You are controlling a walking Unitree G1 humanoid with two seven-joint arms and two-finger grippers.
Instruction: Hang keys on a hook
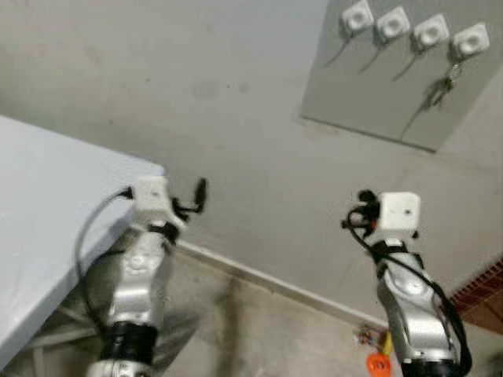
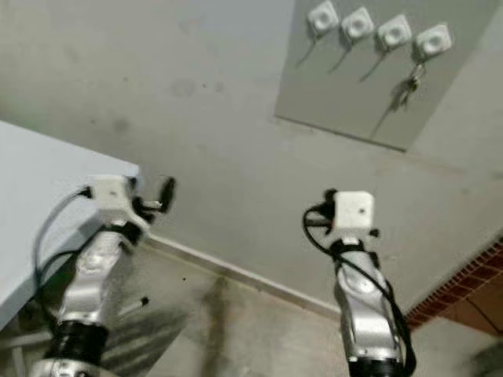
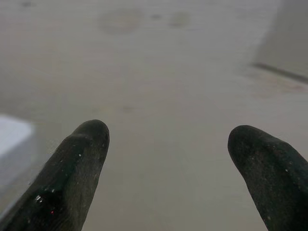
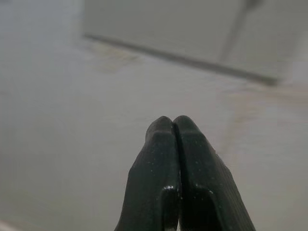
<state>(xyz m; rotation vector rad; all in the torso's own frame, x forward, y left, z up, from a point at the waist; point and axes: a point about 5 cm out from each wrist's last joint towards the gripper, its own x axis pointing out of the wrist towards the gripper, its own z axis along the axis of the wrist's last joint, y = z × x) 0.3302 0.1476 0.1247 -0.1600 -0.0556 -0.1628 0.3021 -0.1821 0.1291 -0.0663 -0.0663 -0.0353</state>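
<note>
keys (image 1: 446,83) hang from the rightmost of four white hooks, on a pale board (image 1: 377,102) fixed high on the grey wall (image 1: 236,102). rightmost hook (image 1: 470,40) carries them; the bunch dangles just below it against the board. the other three hooks (image 1: 391,25) sit in a row toward the left, each with a thin dark line slanting down from it, too small to tell what.

left tool (image 3: 168,163) raised in front of the wall, well below and to the left of the board. fingers (image 3: 72,178) stand wide apart in the left wrist view, nothing between them, bare wall beyond. from the head views the same tool (image 1: 200,192) shows as a short dark tip past the white wrist block, near the corner of the worktop (image 1: 47,228), a pale slab at the left edge.

right tool (image 4: 174,126) also raised, below the board and apart from it. fingers (image 4: 154,163) pressed together tip to tip, gripping nothing. lower edge of the board runs across the wall beyond them in the right wrist view.

skirting strip (image 1: 259,275) runs along the wall foot. small orange object (image 1: 378,364) on the floor by the right arm, blurred. red brick patch (image 1: 483,294) at the far right edge.
</note>
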